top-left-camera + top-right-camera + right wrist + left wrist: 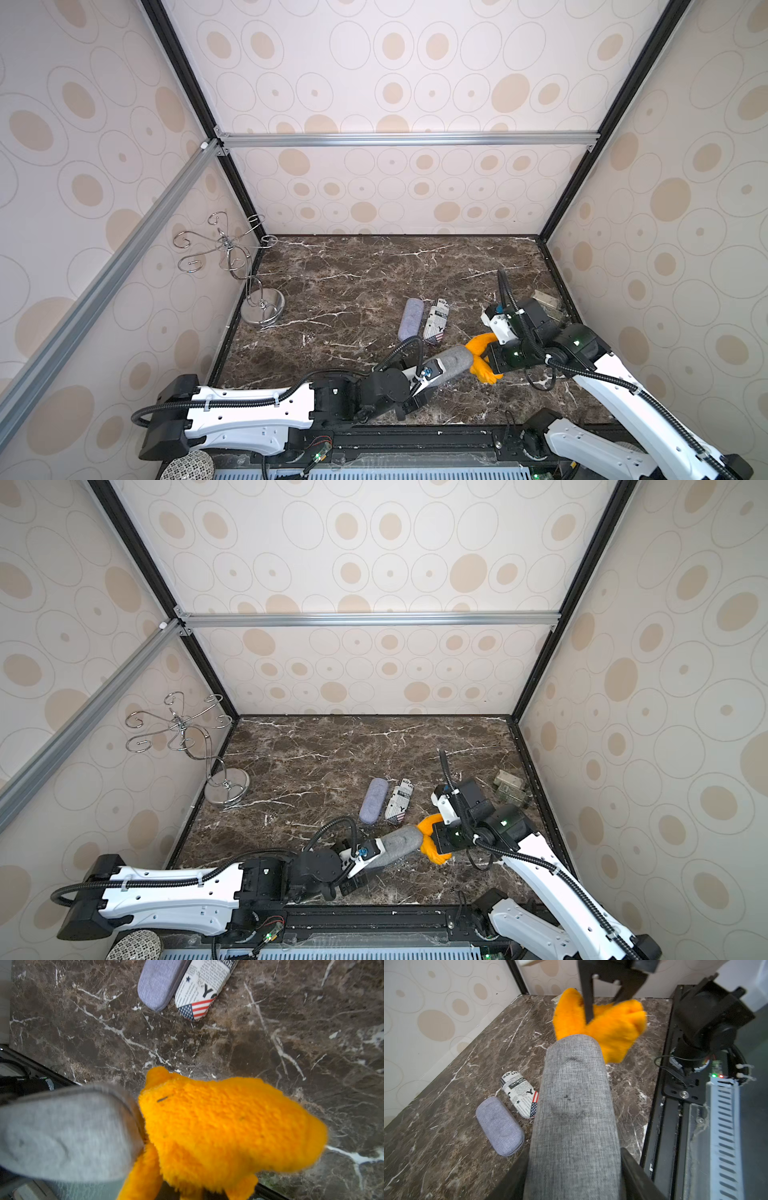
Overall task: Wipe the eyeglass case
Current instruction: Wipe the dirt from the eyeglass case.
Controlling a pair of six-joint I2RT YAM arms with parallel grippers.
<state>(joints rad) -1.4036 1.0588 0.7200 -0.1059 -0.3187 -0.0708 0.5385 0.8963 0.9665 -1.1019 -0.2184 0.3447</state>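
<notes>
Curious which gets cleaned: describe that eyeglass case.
Above the brown marble tabletop, find the fluffy orange cloth. The grey fabric eyeglass case touches it, gripped by the left tool, unlike the lilac fabric case and the newspaper-print case lying flat.

newsprint-patterned case [519,1093], "SUBSC" in a headline, large "Y"

Three eyeglass cases: grey case [451,361], lilac case [410,319], newsprint case [436,322]; one orange cloth [482,370]; one chrome stand [270,303].

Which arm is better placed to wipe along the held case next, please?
Right: the right end effector grips the cloth at the tip of the case; the left end effector just holds it.
</notes>
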